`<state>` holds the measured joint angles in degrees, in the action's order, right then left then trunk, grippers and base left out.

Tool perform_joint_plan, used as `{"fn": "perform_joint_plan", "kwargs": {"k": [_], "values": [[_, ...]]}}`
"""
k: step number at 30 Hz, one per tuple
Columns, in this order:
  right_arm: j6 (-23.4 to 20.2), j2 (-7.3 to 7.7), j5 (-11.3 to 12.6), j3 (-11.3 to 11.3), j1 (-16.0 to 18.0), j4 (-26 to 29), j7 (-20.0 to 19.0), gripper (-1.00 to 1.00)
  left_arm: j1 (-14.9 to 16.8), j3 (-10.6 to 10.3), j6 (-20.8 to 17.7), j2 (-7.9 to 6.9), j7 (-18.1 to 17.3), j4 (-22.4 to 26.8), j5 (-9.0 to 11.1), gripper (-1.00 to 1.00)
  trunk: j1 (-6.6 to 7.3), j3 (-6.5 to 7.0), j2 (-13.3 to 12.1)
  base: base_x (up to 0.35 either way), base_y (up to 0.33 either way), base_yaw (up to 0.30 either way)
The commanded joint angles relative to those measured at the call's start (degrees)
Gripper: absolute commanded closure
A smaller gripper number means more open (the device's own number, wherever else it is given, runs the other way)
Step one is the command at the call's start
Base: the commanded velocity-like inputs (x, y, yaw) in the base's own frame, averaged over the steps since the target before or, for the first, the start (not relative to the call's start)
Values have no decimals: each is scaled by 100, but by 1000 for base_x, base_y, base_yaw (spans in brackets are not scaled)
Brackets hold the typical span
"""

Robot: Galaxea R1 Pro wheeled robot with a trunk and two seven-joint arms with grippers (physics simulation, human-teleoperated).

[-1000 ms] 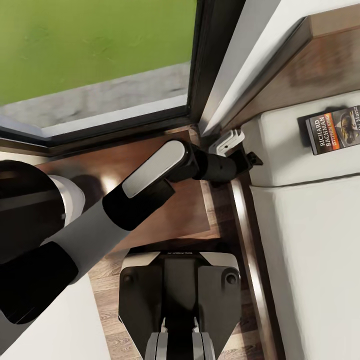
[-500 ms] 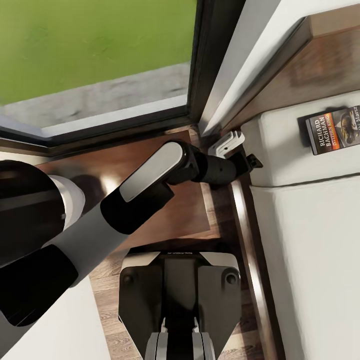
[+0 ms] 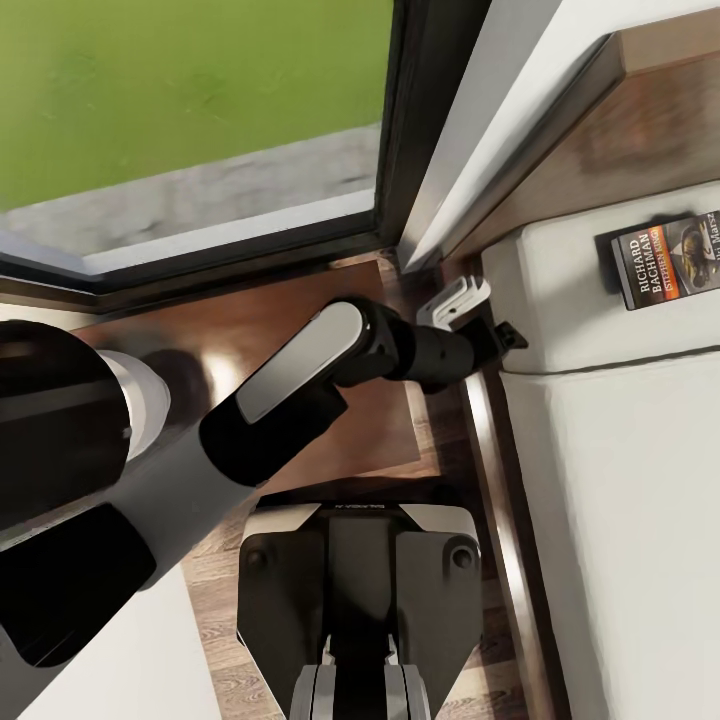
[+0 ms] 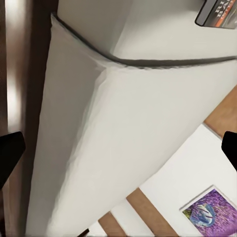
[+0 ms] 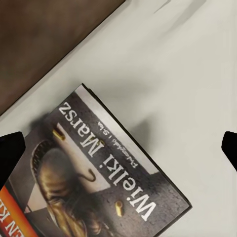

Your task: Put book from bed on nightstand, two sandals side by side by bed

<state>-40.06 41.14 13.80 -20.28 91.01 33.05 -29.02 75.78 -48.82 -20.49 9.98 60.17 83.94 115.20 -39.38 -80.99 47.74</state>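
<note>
You face a bedroom corner: glass opening, wooden nightstand (image 3: 250, 340) below. Your left gripper (image 3: 497, 335) reaches to the edge of the bed (image 3: 620, 480); its jaws stand wide in the wrist view. The book (image 3: 668, 259) lies flat on the mattress at about two o'clock from this gripper, near the headboard (image 3: 640, 120). Your right gripper (image 5: 118, 143) hangs wide open just over the book.

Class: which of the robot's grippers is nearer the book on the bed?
Right. The right gripper hovers open directly over the book. The left gripper sits at the bed's edge, with the book farther across.
</note>
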Motion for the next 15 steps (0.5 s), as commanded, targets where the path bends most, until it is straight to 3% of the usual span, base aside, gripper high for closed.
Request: {"fn": "perform_joint_plan", "kwargs": {"k": [1, 15], "values": [[-39, 1, 9, -20, 4, 1, -13, -100, -40, 4, -29, 1, 67, 48, 7, -100, -2, -3, 4, 0, 0, 0], [-18, 27, 16, -20, 4, 0, -104, -100, -189, 0, 1, 2, 345, 340, 3, -100, -2, -5, 4, 0, 0, 0]]}}
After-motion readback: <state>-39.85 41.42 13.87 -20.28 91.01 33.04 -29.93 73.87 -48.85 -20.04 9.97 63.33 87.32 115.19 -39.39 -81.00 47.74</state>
